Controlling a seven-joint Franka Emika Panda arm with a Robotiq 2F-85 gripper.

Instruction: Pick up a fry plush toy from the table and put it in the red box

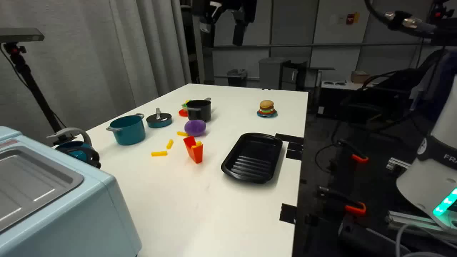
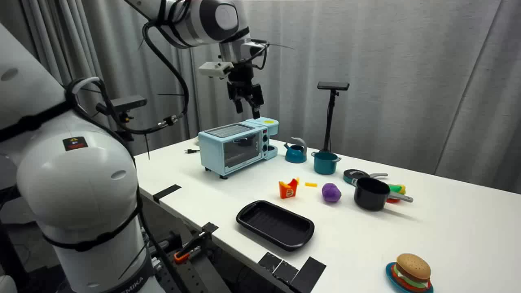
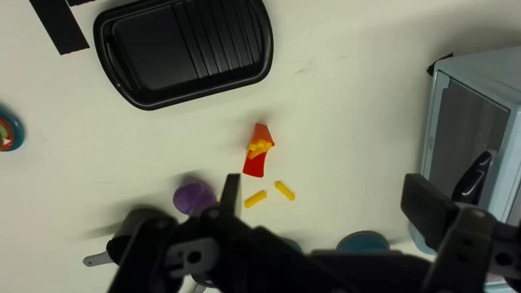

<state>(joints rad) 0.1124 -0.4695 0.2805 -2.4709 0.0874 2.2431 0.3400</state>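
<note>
Loose yellow fry toys lie on the white table; two show in the wrist view, one fry (image 3: 255, 199) and another fry (image 3: 285, 190). A third fry is almost hidden there beside the purple toy. In an exterior view three fries (image 1: 159, 154) lie near the red box (image 1: 194, 151). The red box (image 2: 288, 190) stands upright with several fries inside; it also shows in the wrist view (image 3: 255, 163). My gripper (image 3: 324, 183) is open and empty, high above the table. It also hangs in the air in both exterior views (image 1: 224, 35) (image 2: 247, 110).
A black tray (image 2: 275, 225) lies near the red box. A purple toy (image 1: 195, 127) sits close to the fries. A black pot (image 2: 371, 193), a teal pot (image 2: 325, 162) and a light-blue toaster oven (image 2: 233, 145) stand around. A burger toy (image 2: 411, 272) is on a plate.
</note>
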